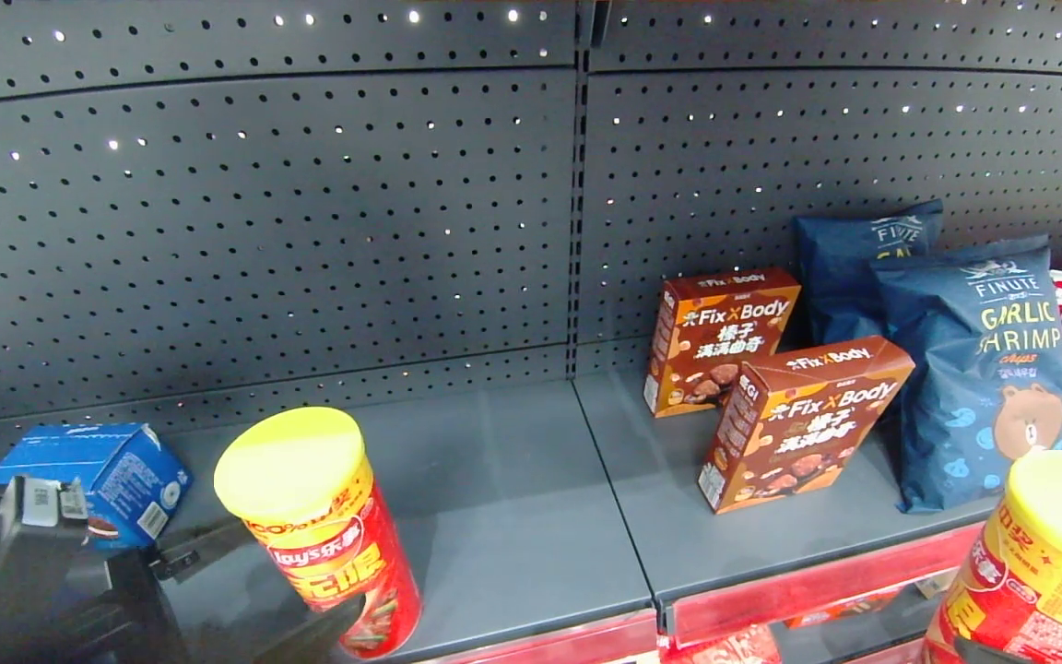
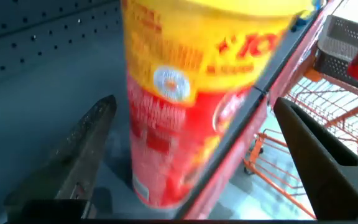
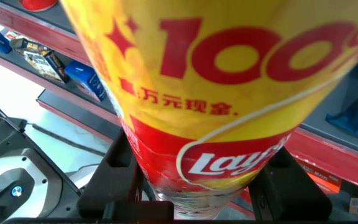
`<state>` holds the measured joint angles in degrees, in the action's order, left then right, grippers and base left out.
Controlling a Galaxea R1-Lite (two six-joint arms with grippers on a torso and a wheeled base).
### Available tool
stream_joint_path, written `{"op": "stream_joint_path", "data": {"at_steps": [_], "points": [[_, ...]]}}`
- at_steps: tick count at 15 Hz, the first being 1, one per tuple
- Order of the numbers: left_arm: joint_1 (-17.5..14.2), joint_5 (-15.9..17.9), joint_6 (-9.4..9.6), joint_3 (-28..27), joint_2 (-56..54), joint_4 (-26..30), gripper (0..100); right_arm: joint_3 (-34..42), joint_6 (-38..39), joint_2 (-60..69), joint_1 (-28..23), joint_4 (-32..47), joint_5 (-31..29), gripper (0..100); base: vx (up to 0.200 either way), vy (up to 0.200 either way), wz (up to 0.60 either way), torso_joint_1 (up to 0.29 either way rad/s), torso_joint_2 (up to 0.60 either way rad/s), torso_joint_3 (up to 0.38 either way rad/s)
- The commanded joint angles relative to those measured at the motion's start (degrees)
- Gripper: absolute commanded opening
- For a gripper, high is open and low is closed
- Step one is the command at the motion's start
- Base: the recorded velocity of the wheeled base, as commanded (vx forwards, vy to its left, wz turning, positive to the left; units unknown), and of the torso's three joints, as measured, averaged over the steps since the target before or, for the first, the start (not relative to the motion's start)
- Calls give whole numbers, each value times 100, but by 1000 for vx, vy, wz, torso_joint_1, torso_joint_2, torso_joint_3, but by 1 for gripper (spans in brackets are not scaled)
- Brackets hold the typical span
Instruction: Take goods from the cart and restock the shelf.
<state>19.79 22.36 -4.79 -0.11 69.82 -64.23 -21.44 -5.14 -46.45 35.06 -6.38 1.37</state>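
Left end effector (image 2: 194, 107) sat open astride chip can (image 1: 319, 527) on shelf (image 1: 513, 498). Right end effector (image 3: 194, 173) clamped second can (image 1: 1038, 572) low. Tubes looked light, stiff, slick: mid-body hold, gentle squeeze.

The head view's corner cuts off my right can (image 1: 1038, 563); my left can (image 2: 179, 112) blurs in its wrist view; the front bag (image 1: 983, 387) half hides the rear bag (image 1: 849, 267).

free: shelf (image 1: 513, 480) middle — wide gap | obstacles: chip can (image 1: 319, 526) left — boxes (image 1: 798, 420) right
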Motion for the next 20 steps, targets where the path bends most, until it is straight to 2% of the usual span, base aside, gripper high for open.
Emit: {"op": "stream_joint_path", "data": {"at_steps": [1, 7, 10, 13, 16, 19, 20], "points": [[-36, -12, -31, -15, -1014, 561, 100, 26, -4, 4, 1, -4, 4, 0, 0, 0, 0, 0, 0, 0], [-54, -56, -66, -59, -3044, 2371, 100, 26, -13, 57, 1, -4, 4, 0, 0, 0, 0, 0, 0, 0], [-54, -144, -39, -15, -3791, 2916, 100, 35, -22, 74, 1, -13, 13, 0, 0, 0, 0, 0, 0, 0], [-54, -241, -48, -130, -4688, 3795, 100, 0, -22, 145, 1, -13, 4, 0, 0, 0, 0, 0, 0, 0], [-54, -258, -57, -94, -5487, 4428, 100, -35, -30, 127, 1, -136, 4, 0, 0, 0, 0, 0, 0, 0], [-54, -258, -66, -165, -6727, 5641, 100, 17, -39, 127, 18, -487, 4, 0, 0, 0, 0, 0, 0, 0], [-54, -258, -57, -191, -6911, 5826, 100, 9, -39, 127, 18, -514, 4, 0, 0, 0, 0, 0, 0, 0]]}}
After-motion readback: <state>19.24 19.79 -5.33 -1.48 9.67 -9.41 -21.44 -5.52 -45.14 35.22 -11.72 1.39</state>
